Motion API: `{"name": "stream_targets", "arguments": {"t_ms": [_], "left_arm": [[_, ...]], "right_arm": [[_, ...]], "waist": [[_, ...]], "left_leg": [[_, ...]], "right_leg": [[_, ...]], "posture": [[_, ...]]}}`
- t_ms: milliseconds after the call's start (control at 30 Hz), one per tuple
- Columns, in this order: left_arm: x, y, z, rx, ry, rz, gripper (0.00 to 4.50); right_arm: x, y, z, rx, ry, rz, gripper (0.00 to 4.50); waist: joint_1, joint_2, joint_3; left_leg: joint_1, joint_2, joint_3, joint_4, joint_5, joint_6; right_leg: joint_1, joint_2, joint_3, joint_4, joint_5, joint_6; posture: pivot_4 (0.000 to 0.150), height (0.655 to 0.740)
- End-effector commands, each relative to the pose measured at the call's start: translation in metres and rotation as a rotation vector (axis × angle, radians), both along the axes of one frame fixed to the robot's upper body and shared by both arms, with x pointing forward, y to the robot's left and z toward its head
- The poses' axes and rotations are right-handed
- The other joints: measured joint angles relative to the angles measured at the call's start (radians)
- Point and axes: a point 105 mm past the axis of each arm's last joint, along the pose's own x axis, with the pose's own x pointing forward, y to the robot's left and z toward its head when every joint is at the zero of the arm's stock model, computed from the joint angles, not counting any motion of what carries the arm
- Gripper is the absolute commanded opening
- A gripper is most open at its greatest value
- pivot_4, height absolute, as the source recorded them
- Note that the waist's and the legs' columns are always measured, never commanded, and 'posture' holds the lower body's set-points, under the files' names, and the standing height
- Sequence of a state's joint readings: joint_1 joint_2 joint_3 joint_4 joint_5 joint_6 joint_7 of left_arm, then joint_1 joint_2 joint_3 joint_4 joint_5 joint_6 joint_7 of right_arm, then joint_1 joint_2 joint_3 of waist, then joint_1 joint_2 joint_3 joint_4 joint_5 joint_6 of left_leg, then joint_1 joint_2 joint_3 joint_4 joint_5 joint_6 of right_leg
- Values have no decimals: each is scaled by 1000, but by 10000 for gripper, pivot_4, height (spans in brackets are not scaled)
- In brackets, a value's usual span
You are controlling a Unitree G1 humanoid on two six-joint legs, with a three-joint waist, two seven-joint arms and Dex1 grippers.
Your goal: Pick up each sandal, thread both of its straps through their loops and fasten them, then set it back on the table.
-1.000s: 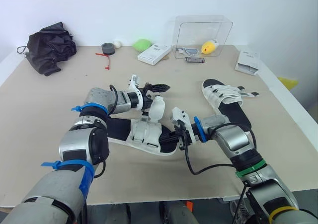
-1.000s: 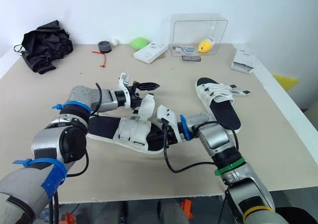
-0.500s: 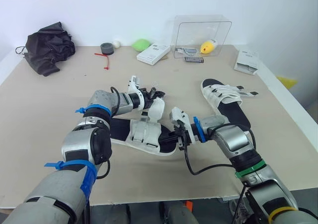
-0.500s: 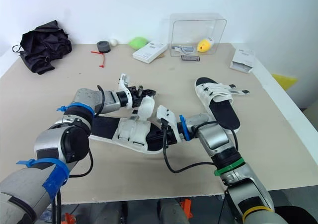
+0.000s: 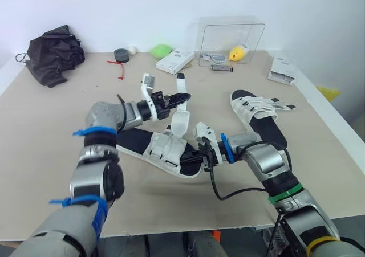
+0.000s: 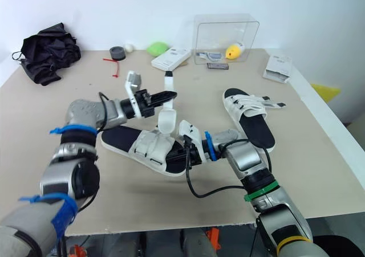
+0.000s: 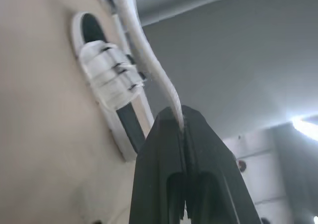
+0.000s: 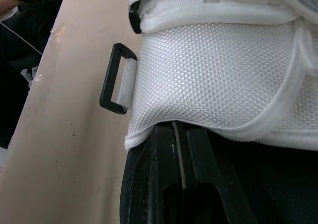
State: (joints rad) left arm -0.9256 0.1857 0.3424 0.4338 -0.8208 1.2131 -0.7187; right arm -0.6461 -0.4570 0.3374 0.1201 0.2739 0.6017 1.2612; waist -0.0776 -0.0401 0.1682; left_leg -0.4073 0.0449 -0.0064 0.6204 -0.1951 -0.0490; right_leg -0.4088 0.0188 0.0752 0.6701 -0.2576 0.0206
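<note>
- white webbing: the free strap of the near sandal stands almost upright, its dark tip uppermost, pinched between the closed fingers of my left gripper above the shoe.
- my right gripper has its fingers together, clamped on the edge of the near sandal at its right-hand end; this holds that end raised a little off the table.
- black loop: it hangs open at the edge of the white upper, just beside my right fingers, with nothing passed through it.
- far sandal: it lies flat on the table to my right, well apart from both grippers. both its straps cross the footbed and their ends point outward. i cannot tell whether they are fully fastened.
- progress, as i judge it: the near sandal is picked up and one strap is in hand, but that strap is not yet threaded. threading, fastening, the second strap and the set-down are left.
</note>
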Motion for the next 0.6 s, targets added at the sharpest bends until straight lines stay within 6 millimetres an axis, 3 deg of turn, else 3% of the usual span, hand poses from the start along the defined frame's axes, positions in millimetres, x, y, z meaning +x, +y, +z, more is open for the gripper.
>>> {"name": "stream_targets", "arguments": {"t_ms": [33,300,467,600], "left_arm": [[-35,0,22,47,-323,-54,405],[-82,6,-17,328,-935,-136,405],[-95,13,-34,425,-1246,-212,405],[-97,21,-32,411,-1371,-209,405]], "right_arm": [[-1,-3,-10,-29,31,-15,0],[-3,-3,-12,-35,40,5,0],[-3,-2,-12,-37,40,15,0],[-3,-1,-12,-39,39,23,0]], "waist": [[1,0,0],[7,0,0],[7,0,0],[7,0,0]], "left_leg": [[0,0,-1,0,0,-2],[1,0,1,1,0,-3],[1,0,2,2,0,-1],[0,1,2,2,-2,3]], "right_leg": [[0,0,-1,0,0,0],[2,0,1,-1,0,-1],[1,0,1,-2,-1,-1],[1,1,1,-2,-2,-2]], "posture": [[1500,7400],[1500,7400],[1500,7400],[1500,7400]]}}
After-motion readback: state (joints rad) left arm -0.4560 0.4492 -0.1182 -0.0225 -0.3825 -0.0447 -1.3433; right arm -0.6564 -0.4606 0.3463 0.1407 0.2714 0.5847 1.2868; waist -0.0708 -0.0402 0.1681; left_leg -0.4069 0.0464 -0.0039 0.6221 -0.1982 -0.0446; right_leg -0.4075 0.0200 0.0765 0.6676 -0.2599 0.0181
